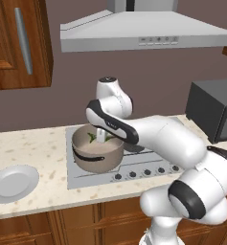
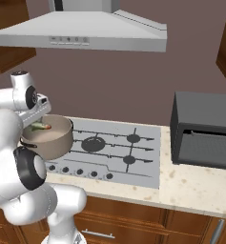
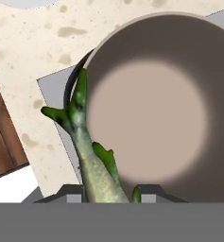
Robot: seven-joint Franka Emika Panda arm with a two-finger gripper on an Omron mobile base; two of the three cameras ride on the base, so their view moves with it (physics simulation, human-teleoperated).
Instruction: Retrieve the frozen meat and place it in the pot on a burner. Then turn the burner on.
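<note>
One gripper (image 3: 111, 197): its two dark finger tips sit either side of the fish's body in the hand view, clamped on it — the jaws are narrowed around the fish, not loose.
Fish (image 3: 87, 146): slender, silvery-green with darker green fins, held over the pot's mouth near its rim; in the hand view its far end lies across the rim line, and in the right base view an orange-red tinge shows at one end (image 2: 40, 127).
Arm (image 1: 148, 131): white with dark joints, bent forward from the base and reaching over the pot from above; the hand hangs just above the pot's opening.
Pot (image 1: 96, 152): round, deep, dull brownish-grey with a pale inside and a dark curved handle on its side; it stands on the front-left burner of the cooktop.
Cooktop (image 2: 115, 147): grey steel, set into the speckled beige counter (image 1: 28, 148), with dark grates and a row of dark knobs (image 2: 78, 172) along its front edge.
Plate (image 1: 12, 183): round, grey-white, on the counter well to the left of the cooktop, near the front edge.
Microwave (image 2: 202, 129): dark box on the counter to the right of the cooktop.
Range hood (image 1: 143, 33): pale grey — mounted on the brown wall above the cooktop.
Wall cabinet (image 1: 19, 43): wood, with a long grey handle, upper left.
</note>
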